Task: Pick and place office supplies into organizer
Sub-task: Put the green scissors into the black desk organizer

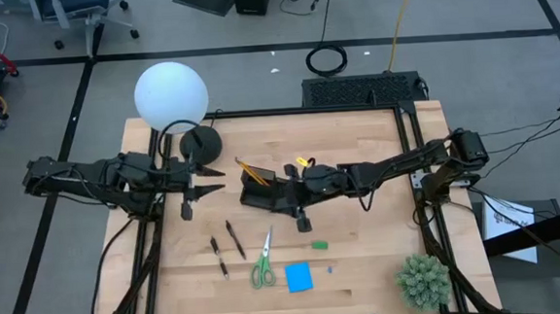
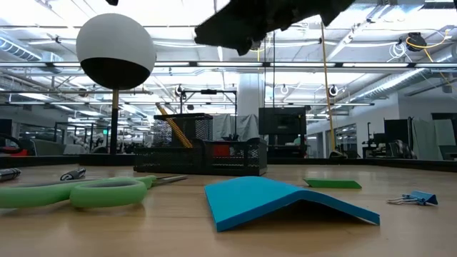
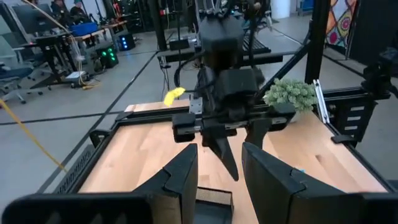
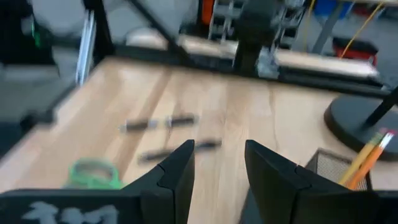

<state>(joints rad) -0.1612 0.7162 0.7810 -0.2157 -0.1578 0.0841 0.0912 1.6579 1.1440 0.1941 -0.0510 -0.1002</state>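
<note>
Bench (image 1: 364, 259) first: wooden top, lamp base (image 1: 200, 140) and its white globe at the far left corner, potted plant (image 1: 423, 280) at the near right corner, neither mine to move. The organizer (image 1: 263, 192) sits mid-bench, toward the far edge, with orange and wooden pencils (image 1: 251, 170) already leaning upright in its tall compartment, so I judge that part done. My right gripper (image 1: 302, 217) hangs directly over the organizer's near side; its wrist camera shows the fingers (image 4: 177, 171) parted a moderate way with bare wood between them, holding nothing, touching nothing. My left gripper (image 1: 188, 210) waits near the left edge just beside the lamp base, fingers (image 3: 186, 177) also apart and empty. The rest lies loose along the near edge, I'd guess spread out for one-at-a-time picking: green-handled scissors (image 1: 262, 264), blue sticky-note pad (image 1: 298, 277) just beside them, two dark pens (image 1: 227, 249) toward the left, small green eraser (image 1: 318, 243) between pad and organizer. A small binder clip (image 2: 414, 198) lies beyond the pad's right side. All are well clear of both grippers.
</note>
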